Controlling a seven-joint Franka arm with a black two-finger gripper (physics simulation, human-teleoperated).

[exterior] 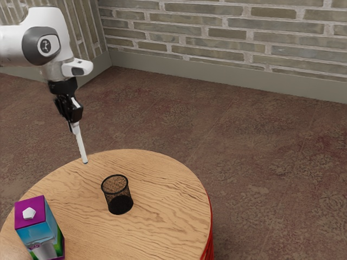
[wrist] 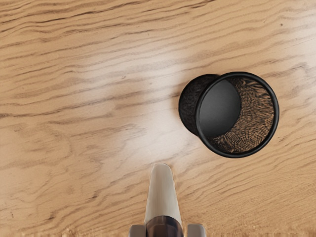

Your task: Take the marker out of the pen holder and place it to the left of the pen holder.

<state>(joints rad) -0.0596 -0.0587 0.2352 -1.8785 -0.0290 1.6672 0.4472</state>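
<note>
The black gripper point(exterior: 72, 120) is high over the far left part of the table in the exterior view, shut on the upper end of the white marker point(exterior: 81, 145). The marker hangs tip down, slightly tilted, apart from the pen holder. In the wrist view the marker point(wrist: 162, 195) lies between the two fingertips of the gripper point(wrist: 165, 231). The black mesh pen holder point(exterior: 117, 195) stands upright on the table, and its inside, seen from above in the wrist view, holds nothing; there the pen holder point(wrist: 237, 116) is beside the marker.
A round wooden table point(exterior: 162, 216) bears a purple, blue and green carton point(exterior: 40, 227) near the exterior view's lower left corner. A brick wall point(exterior: 217, 32) rises behind the brown floor.
</note>
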